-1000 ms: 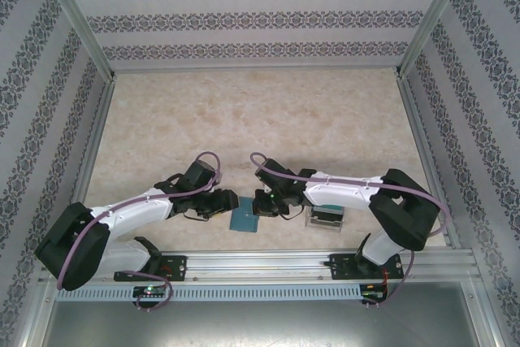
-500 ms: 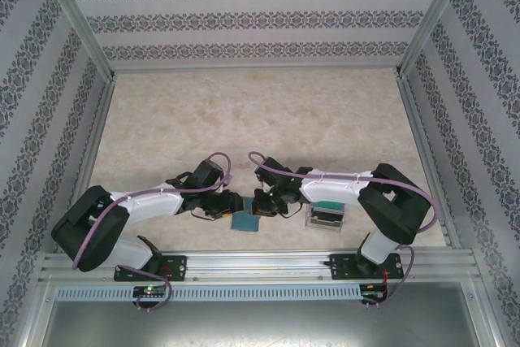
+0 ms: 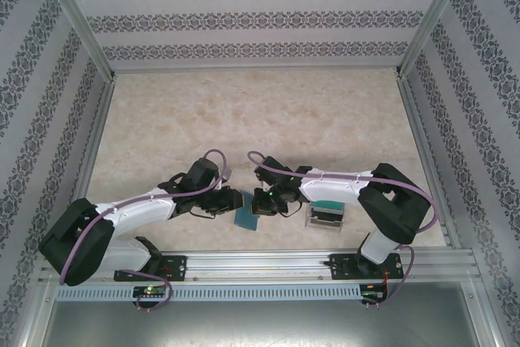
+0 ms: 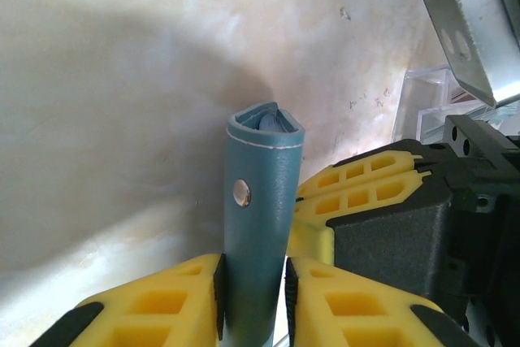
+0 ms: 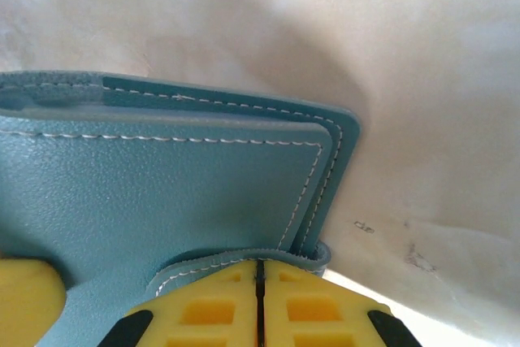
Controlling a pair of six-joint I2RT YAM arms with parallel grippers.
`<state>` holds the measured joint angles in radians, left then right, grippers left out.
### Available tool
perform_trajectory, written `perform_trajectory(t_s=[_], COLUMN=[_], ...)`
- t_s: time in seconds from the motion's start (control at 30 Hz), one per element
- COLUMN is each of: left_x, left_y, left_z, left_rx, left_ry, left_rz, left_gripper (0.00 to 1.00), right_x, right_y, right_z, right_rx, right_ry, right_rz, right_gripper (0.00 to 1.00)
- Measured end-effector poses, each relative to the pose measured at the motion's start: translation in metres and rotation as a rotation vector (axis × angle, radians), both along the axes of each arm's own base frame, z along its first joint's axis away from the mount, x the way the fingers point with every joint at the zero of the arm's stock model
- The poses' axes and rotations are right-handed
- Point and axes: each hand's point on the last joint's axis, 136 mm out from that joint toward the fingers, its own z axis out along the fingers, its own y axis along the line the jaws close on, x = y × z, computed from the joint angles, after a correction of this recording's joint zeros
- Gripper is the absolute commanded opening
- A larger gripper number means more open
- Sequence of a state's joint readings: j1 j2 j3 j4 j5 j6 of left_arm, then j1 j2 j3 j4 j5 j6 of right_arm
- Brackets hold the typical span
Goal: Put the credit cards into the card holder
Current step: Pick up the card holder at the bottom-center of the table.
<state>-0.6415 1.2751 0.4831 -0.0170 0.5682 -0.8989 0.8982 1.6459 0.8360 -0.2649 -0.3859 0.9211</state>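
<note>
The teal-blue card holder [image 4: 258,225] stands on its edge between my left gripper's [image 4: 253,290] yellow fingers. Both pads press its sides, and a round metal snap shows on its face. From above, the card holder [image 3: 246,218] lies near the front rail between my left gripper [image 3: 234,202] and my right gripper [image 3: 258,203]. My right gripper [image 5: 258,270] is shut, its tips pushed against a stitched flap of the card holder [image 5: 162,193]. A teal-green credit card [image 3: 329,206] sits at the clear tray [image 3: 323,220]; other cards are too small to make out.
The clear plastic tray [image 4: 426,107] stands just right of both grippers, under my right arm. The metal front rail [image 3: 260,262] runs close in front of the holder. The marble tabletop [image 3: 260,119] stretches far ahead, with patterned walls on three sides.
My left gripper has slid right to the card holder and closed its jaws onto it. The right gripper has stayed shut at the holder's right edge.
</note>
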Motion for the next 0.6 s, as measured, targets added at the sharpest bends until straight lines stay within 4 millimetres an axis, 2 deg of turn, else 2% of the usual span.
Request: perform_trajectory(t_s=[0.07,0.1,0.17,0.3,0.33,0.4,0.43,0.53,0.6], left_x=[-0.001,-0.001,-0.001,0.0,0.001,0.002,0.003,0.005,0.007], left_y=[0.001,0.001,0.002,0.003,0.003,0.003,0.003,0.003,0.003], left_z=[-0.001,-0.001,-0.002,-0.001,0.0,0.002,0.002,0.002,0.003], left_rx=[0.002,0.003,0.005,-0.003,-0.009,-0.019,-0.022,-0.03,-0.04], left_ry=[0.0,0.001,-0.002,-0.007,-0.014,-0.026,-0.027,-0.029,-0.035], left_rz=[0.0,0.001,0.003,0.024,0.031,0.042,0.048,0.066,0.081], left_gripper=[0.15,0.07,0.0,0.0,0.0,0.0,0.0,0.0,0.0], right_x=[0.0,0.0,0.0,0.004,0.006,0.009,0.011,0.016,0.02], right_y=[0.0,0.0,-0.002,-0.006,-0.009,-0.012,-0.012,-0.005,0.0], right_z=[0.0,0.0,-0.001,0.002,0.004,0.011,0.016,0.033,0.04], right_rx=[-0.002,-0.003,-0.009,-0.027,-0.038,-0.054,-0.051,-0.021,-0.01], right_ry=[-0.002,-0.002,-0.002,-0.029,-0.047,-0.086,-0.105,-0.156,-0.178], right_rz=[0.002,0.002,0.001,-0.011,-0.017,-0.027,-0.032,-0.037,-0.037], right_gripper=[0.08,0.08,0.09,0.18,0.23,0.27,0.32,0.34,0.4])
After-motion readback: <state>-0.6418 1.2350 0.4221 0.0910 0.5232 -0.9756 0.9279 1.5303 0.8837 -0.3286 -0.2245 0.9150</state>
